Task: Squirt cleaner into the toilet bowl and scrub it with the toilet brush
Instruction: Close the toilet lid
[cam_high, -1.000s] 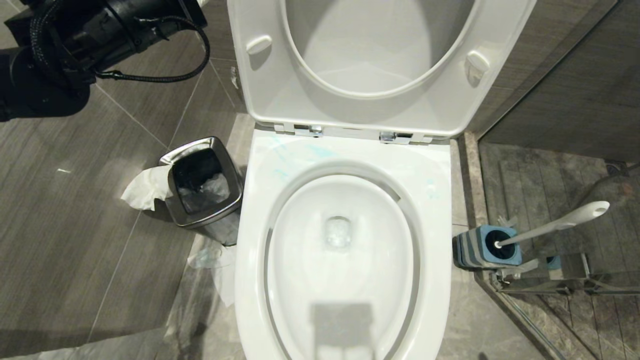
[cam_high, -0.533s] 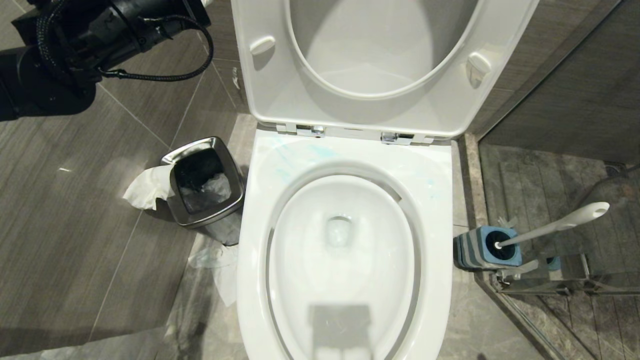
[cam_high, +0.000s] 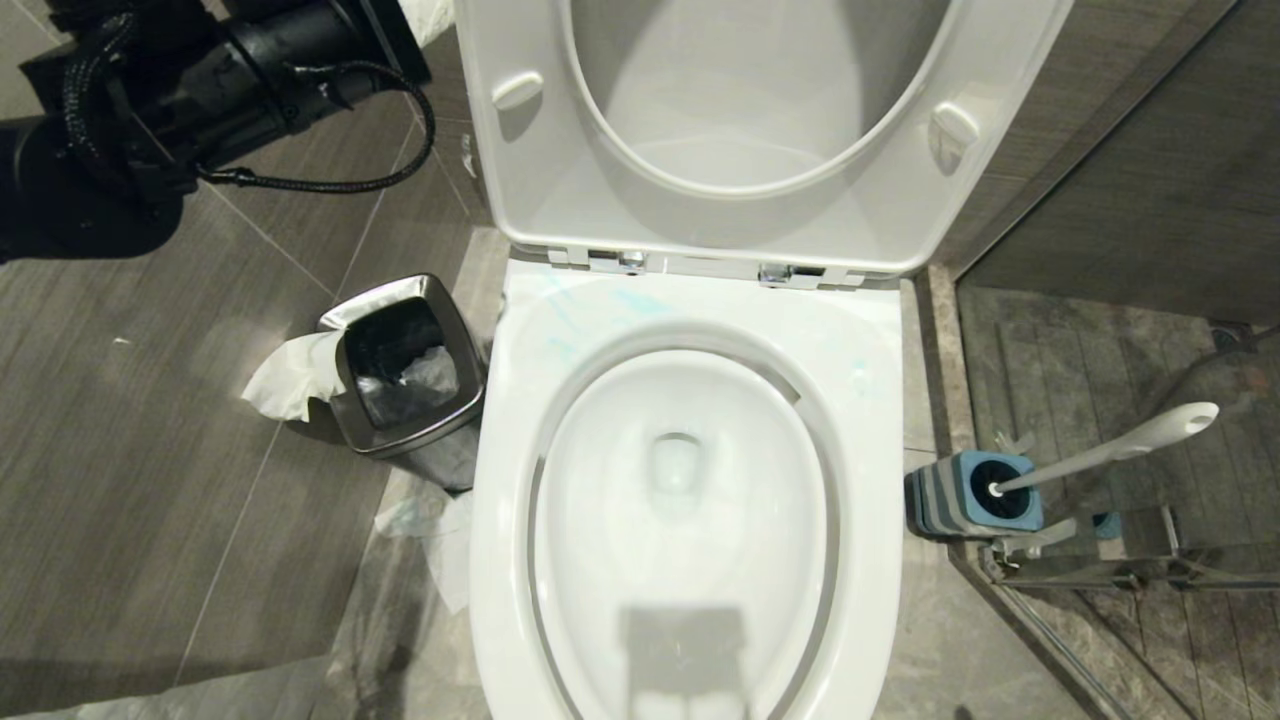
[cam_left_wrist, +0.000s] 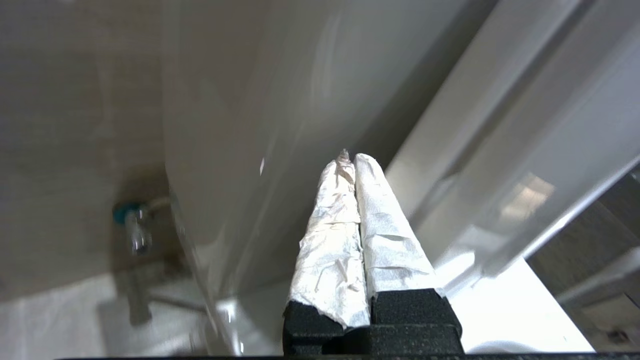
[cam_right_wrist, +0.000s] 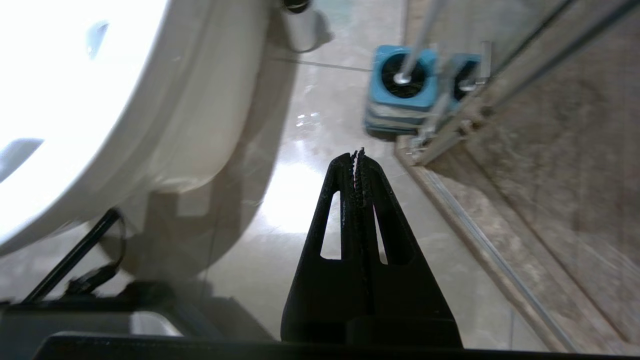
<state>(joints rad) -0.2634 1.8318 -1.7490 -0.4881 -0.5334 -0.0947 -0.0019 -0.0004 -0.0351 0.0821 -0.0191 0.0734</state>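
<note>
The toilet bowl (cam_high: 680, 500) fills the middle of the head view, its seat and lid (cam_high: 760, 130) raised; faint teal streaks mark the rim behind the basin. The toilet brush (cam_high: 1110, 448) stands to its right in a blue-and-grey holder (cam_high: 975, 495), white handle leaning right. My left arm (cam_high: 230, 70) reaches in at the top left beside the raised lid. My left gripper (cam_left_wrist: 350, 157), fingers wrapped in white paper, is shut on nothing next to the white lid. My right gripper (cam_right_wrist: 358, 152) is shut and empty, low over the floor short of the holder (cam_right_wrist: 402, 80). The cleaner is out of view.
A square steel bin (cam_high: 410, 365) with a black liner stands left of the bowl, tissue (cam_high: 295, 375) hanging over its edge and more paper on the floor. A glass shower partition and metal rail (cam_high: 1100, 570) close off the right. A water valve (cam_left_wrist: 131, 222) sits by the wall.
My left arm has shifted slightly right and lower in the picture, toward the raised lid. The stirred water in the bowl has settled. The brush and bin have not moved.
</note>
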